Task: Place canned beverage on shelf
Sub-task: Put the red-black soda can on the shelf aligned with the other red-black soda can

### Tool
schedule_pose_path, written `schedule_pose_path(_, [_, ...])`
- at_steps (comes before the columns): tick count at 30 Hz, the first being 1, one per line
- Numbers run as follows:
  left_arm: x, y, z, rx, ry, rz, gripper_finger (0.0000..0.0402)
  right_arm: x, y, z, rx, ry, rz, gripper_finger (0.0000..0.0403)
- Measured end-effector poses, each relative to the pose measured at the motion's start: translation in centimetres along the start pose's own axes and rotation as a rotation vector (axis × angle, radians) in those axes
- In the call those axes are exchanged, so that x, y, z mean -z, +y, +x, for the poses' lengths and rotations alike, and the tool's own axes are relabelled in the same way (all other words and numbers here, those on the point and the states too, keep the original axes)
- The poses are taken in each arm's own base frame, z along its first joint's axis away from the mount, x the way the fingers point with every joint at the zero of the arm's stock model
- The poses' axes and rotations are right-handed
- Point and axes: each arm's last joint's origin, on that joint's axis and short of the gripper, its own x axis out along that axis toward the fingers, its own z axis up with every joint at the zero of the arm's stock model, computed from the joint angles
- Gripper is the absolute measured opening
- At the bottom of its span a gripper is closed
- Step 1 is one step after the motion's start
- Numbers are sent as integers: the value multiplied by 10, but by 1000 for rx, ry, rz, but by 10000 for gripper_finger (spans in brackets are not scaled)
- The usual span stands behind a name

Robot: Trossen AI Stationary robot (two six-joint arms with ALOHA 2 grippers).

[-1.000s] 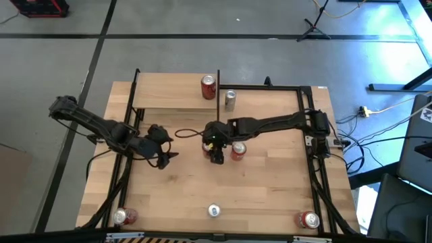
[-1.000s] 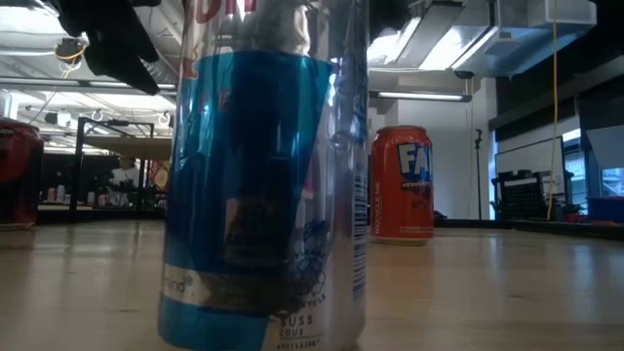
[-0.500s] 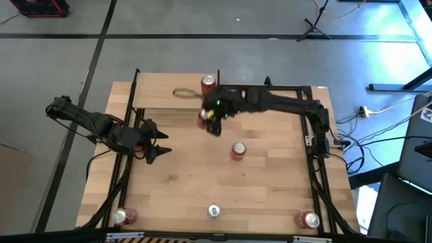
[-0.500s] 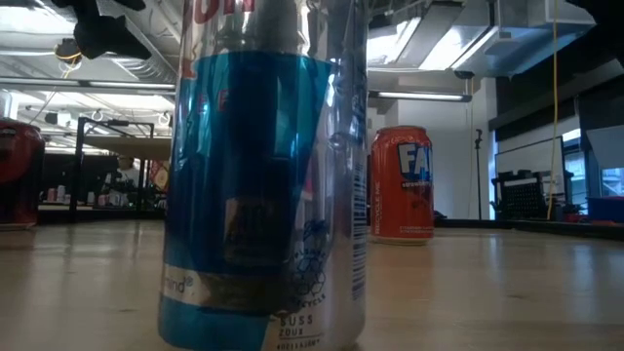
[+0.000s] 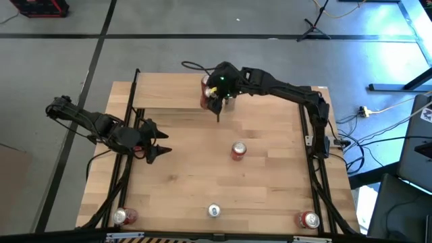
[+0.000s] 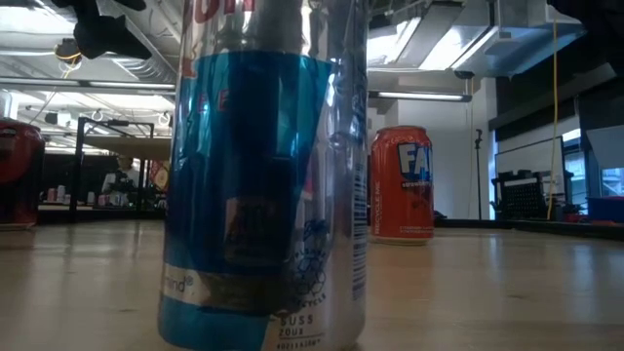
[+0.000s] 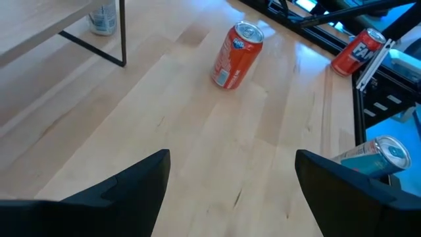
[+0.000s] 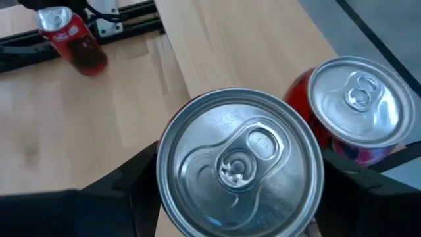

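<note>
While the right end effector [image 5: 217, 101] is clamped on a red can [image 8: 240, 161] at the shelf's [image 5: 169, 91] right end, lower it straight, missing the other red can [image 8: 355, 112]. Left end effector [image 5: 156, 142] waits apart near the desk's left edge.

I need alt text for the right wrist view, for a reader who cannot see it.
A red can seen from above fills the middle, between the right gripper fingers. Another red can stands close beside it, over light wood, and another red can stands farther off.
</note>
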Motion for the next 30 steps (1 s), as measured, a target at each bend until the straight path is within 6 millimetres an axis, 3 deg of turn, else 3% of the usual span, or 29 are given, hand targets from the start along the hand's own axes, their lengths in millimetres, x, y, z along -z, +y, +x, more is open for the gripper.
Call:
schedule_pose_path(9, [-1, 0, 0, -11, -17, -4, 322, 7, -6, 28, 9, 51, -11, 276])
schedule_pose_path(30, [-1, 0, 0, -5, -22, -9, 322, 5, -19, 31, 72, 36, -26, 276])
